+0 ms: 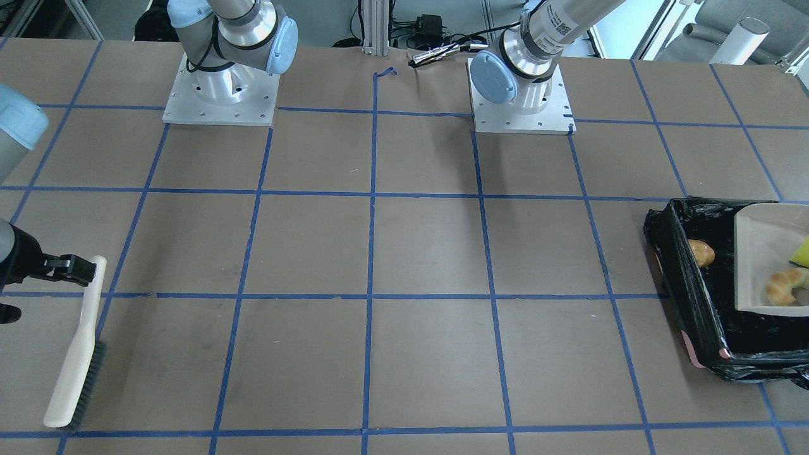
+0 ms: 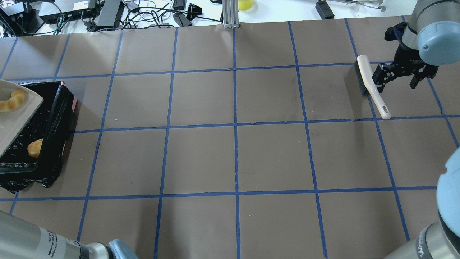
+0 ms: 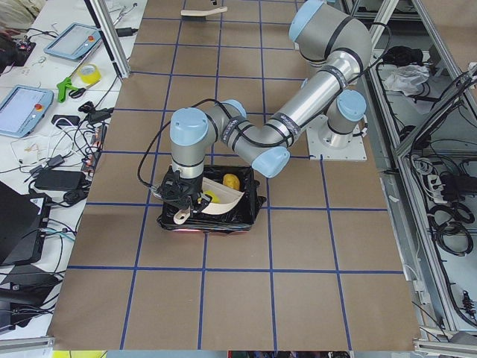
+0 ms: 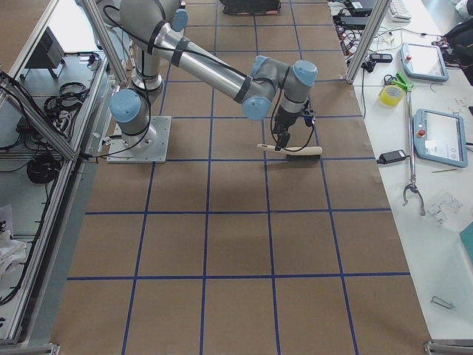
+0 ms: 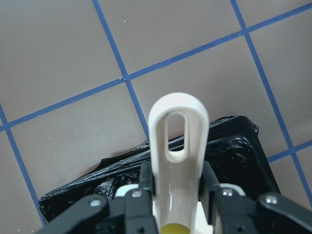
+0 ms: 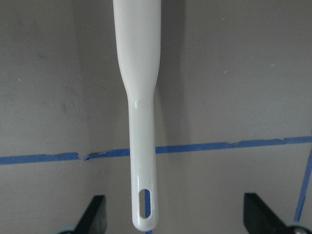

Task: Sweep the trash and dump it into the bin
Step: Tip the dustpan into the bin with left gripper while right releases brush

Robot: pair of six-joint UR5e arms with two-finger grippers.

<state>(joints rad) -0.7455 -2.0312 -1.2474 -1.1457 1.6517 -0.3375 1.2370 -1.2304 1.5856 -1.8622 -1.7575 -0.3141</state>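
Note:
My left gripper (image 5: 178, 187) is shut on the handle (image 5: 178, 141) of a beige dustpan (image 1: 765, 253) and holds it tilted over the bin (image 1: 686, 297), which is lined with a black bag. The bread roll (image 1: 700, 253) lies inside the bin, also seen from overhead (image 2: 35, 148). The croissant piece (image 1: 784, 287) and the yellow-green wedge (image 1: 801, 253) sit on the dustpan. My right gripper (image 2: 398, 81) is open, its fingers spread on either side of the handle (image 6: 141, 146) of a white brush (image 2: 372, 88) that lies on the table.
The bin stands at the table's end on my left, its pink rim (image 1: 692, 347) showing. The brown table (image 2: 233, 158) carries a blue tape grid. Cables and electronics (image 2: 90, 14) lie beyond the far edge. The two arm bases (image 1: 221, 95) are bolted at my side.

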